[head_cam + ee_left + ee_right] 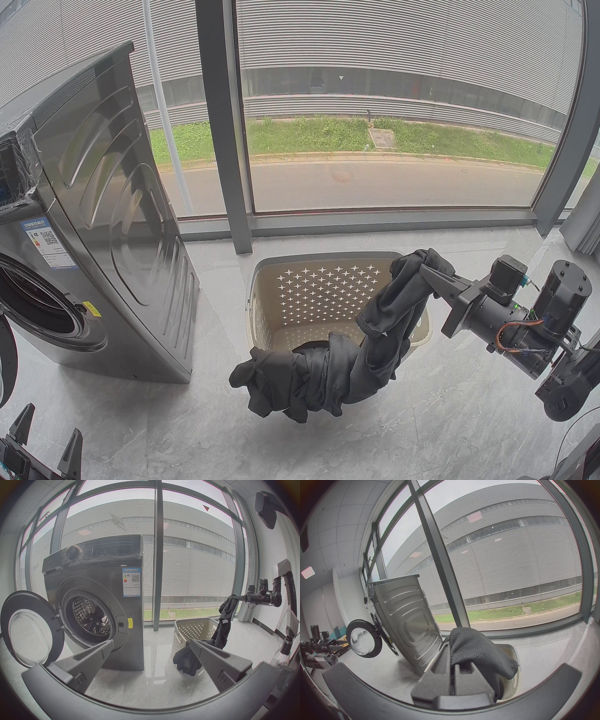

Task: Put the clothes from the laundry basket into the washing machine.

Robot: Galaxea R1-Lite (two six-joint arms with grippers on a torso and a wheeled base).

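Observation:
A beige laundry basket (315,292) stands on the floor before the window. My right gripper (430,272) is above its right rim, shut on a dark grey garment (369,350). The cloth hangs down from the fingers and spills over the basket's front edge to the floor side. In the right wrist view the fingers (445,667) pinch the garment (478,650). The washing machine (106,206) is on the left with its round door (29,636) swung open and the drum (90,617) exposed. My left gripper (47,440) sits low at the near left, open and empty (151,647).
A tall window with a dark pillar (225,125) lies behind the basket. Grey tiled floor (437,425) stretches between the machine and the basket. A curtain edge (584,225) hangs at the far right.

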